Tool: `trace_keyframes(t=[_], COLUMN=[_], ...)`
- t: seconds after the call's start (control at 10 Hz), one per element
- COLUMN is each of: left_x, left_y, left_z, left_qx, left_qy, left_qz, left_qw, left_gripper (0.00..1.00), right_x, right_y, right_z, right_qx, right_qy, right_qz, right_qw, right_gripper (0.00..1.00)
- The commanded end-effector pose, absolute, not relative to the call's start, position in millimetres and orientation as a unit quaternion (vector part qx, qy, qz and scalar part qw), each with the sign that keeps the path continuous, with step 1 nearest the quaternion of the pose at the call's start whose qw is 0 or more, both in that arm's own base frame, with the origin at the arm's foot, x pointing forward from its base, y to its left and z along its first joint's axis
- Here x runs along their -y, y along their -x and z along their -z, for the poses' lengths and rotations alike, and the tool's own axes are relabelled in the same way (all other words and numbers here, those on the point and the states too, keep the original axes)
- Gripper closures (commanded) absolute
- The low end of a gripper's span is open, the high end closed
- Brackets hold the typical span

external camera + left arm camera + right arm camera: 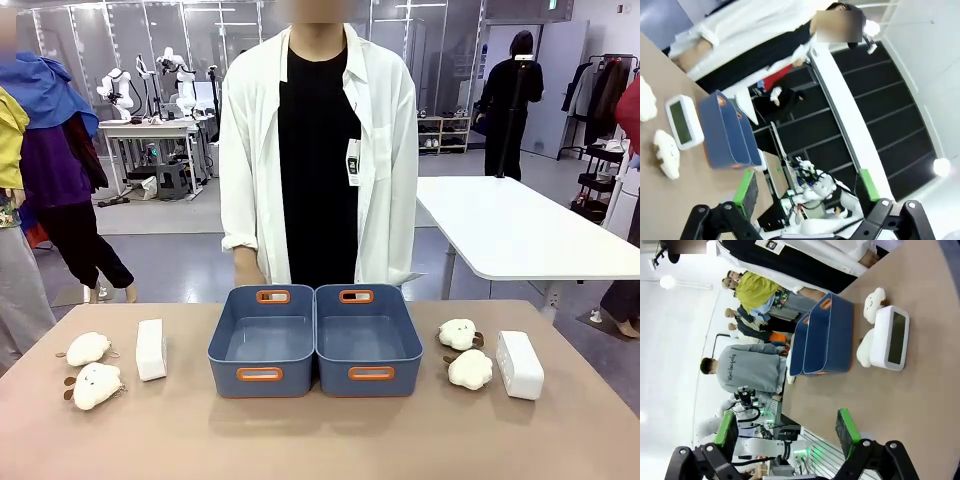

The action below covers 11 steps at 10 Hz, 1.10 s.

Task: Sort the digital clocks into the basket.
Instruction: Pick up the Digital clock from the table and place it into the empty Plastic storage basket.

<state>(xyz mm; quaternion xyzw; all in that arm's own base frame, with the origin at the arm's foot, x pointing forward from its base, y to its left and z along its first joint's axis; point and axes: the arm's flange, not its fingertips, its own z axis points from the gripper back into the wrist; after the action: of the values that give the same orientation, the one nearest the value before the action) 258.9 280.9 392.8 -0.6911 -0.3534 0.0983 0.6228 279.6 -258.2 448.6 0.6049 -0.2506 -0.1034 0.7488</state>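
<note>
Two blue bins stand side by side mid-table: the left basket (262, 340) and the right basket (368, 340), both with nothing in them. One white digital clock (151, 349) lies left of them, the other digital clock (519, 364) at the far right. In the left wrist view the left clock (684, 122) shows its screen beside a basket (727, 132), and my left gripper (807, 192) hangs open well above the table. The right wrist view has the right clock (891, 338) next to the baskets (822, 337); my right gripper (787, 429) is open, holding nothing.
Two cream plush toys (90, 368) lie left of the left clock, and two more plush toys (465, 352) sit between the right basket and the right clock. A person in a white shirt (318, 150) stands at the far table edge, behind the baskets.
</note>
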Motion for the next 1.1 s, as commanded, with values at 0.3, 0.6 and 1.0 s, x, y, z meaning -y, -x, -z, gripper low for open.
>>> trace_keyframes(t=[0.3, 0.6, 1.0], left_x=[-273.9, -273.9, -273.9], left_y=[-257.2, -257.2, -257.2], left_z=[-388.6, -388.6, -388.6], left_qx=[0.337, 0.337, 0.337], left_qy=[0.707, 0.707, 0.707], left_qz=[-0.082, -0.082, -0.082], left_qw=[0.617, 0.617, 0.617], left_gripper=[0.00, 0.00, 0.00], right_x=[264.0, 264.0, 264.0], right_y=[-276.0, -276.0, -276.0], right_z=[-442.1, -442.1, -442.1], right_qx=[0.246, 0.246, 0.246], right_qy=[-0.614, -0.614, -0.614], right_qz=[0.108, 0.108, 0.108], right_qw=[0.742, 0.742, 0.742], right_gripper=[0.00, 0.00, 0.00])
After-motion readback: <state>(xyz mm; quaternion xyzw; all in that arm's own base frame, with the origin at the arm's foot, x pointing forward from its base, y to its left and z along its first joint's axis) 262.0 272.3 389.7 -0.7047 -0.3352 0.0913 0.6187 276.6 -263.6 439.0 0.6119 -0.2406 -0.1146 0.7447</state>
